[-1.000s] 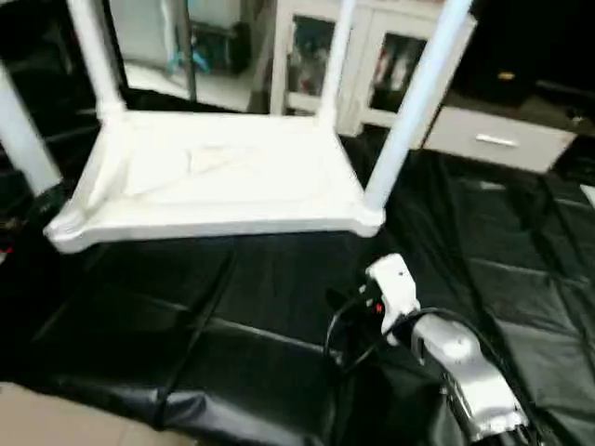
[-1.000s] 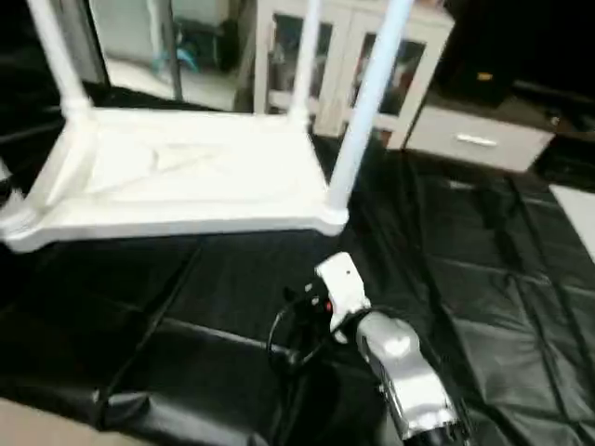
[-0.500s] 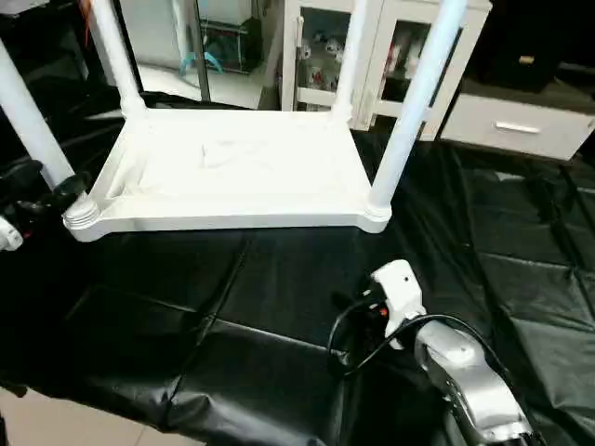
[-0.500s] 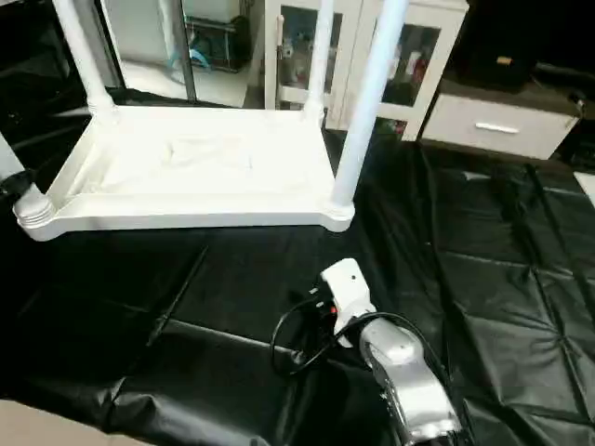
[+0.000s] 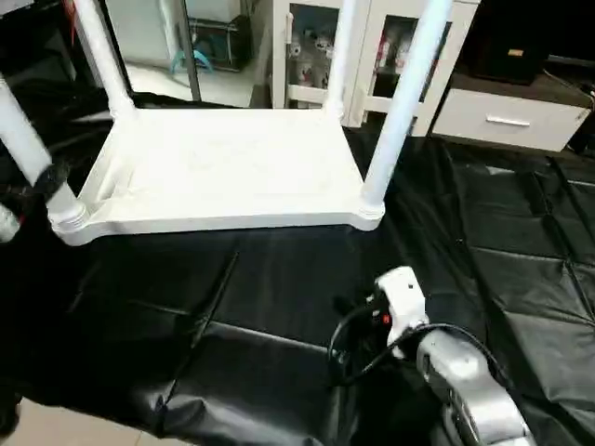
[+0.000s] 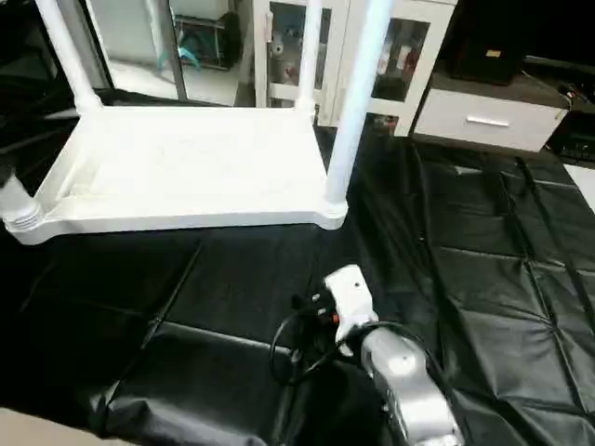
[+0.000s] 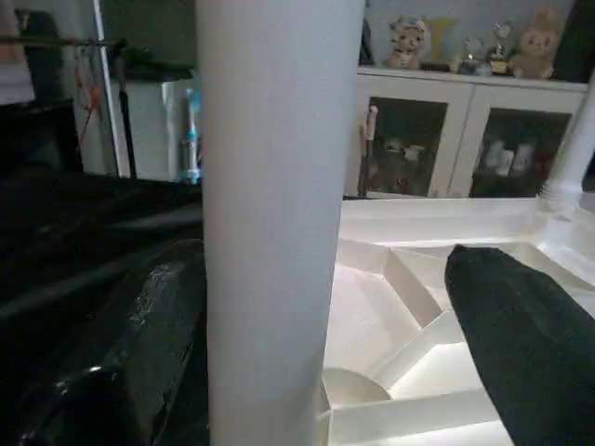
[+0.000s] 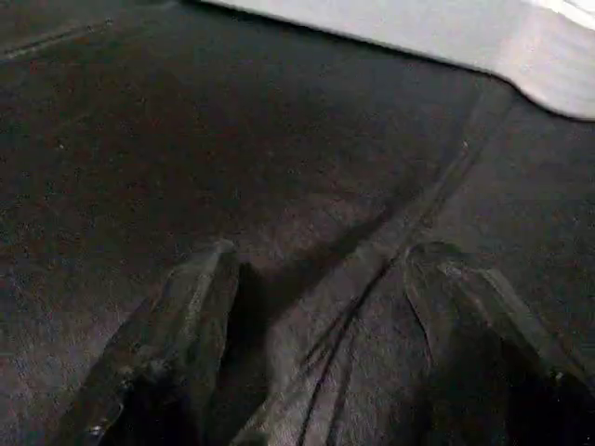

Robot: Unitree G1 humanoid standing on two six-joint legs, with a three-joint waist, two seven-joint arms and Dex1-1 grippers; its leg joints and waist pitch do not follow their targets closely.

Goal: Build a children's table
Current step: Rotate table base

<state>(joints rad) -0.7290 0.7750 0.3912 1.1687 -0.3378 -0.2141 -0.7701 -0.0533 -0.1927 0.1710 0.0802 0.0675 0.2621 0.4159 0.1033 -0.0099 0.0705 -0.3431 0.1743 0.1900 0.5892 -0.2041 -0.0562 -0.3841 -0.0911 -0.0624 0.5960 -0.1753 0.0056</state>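
Table (image 5: 223, 167) inverted so sockets face up. Left gripper (image 7: 325, 353), 9 o'clock, wide open astride near-left leg (image 7: 270, 214), unclamped. Right gripper (image 8: 316, 316) part-open, empty.

No readable text, label, brand, number or sign appears on anything in these views.

Two head cameras look down on the overturned table (image 5: 223, 167) from nearby. Left wrist camera sits against its near-left leg (image 7: 274, 223); right wrist camera faces black sheeting (image 8: 279, 186) before it.
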